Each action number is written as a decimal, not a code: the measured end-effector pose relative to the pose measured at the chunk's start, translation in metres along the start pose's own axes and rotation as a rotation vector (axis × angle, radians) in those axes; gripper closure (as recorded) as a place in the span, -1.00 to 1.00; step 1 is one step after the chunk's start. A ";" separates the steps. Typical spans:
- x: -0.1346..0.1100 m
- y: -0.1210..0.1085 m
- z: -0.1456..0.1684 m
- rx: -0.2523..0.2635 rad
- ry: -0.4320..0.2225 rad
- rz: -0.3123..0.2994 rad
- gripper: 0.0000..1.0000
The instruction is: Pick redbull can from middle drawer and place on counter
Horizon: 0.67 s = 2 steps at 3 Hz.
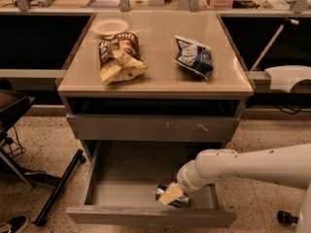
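Note:
The redbull can (163, 192) lies on its side on the grey floor of the open middle drawer (124, 178), near the drawer's front right. My gripper (170, 194) reaches in from the right on a white arm (233, 166) and sits right over the can, covering most of it; only the can's two ends show. The tan counter (160, 40) tops the cabinet above.
A brown-and-yellow snack bag (119, 57), a dark-blue snack bag (194, 57) and a white plate (110, 26) lie on the counter. The scratched drawer front (155, 128) above is closed. Black chair legs (57, 191) stand at the left, and a white device (289, 76) at the right.

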<state>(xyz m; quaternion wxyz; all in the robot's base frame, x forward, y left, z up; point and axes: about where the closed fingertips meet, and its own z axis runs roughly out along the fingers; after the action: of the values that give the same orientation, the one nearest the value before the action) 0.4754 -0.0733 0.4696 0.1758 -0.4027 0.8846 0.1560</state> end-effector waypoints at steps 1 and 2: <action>0.000 0.000 0.000 0.000 0.000 0.000 -1.00; 0.006 -0.003 0.022 -0.017 0.024 0.018 -1.00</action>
<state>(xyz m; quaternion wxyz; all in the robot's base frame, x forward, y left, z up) 0.4778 -0.0698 0.4468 0.1605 -0.3981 0.8889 0.1603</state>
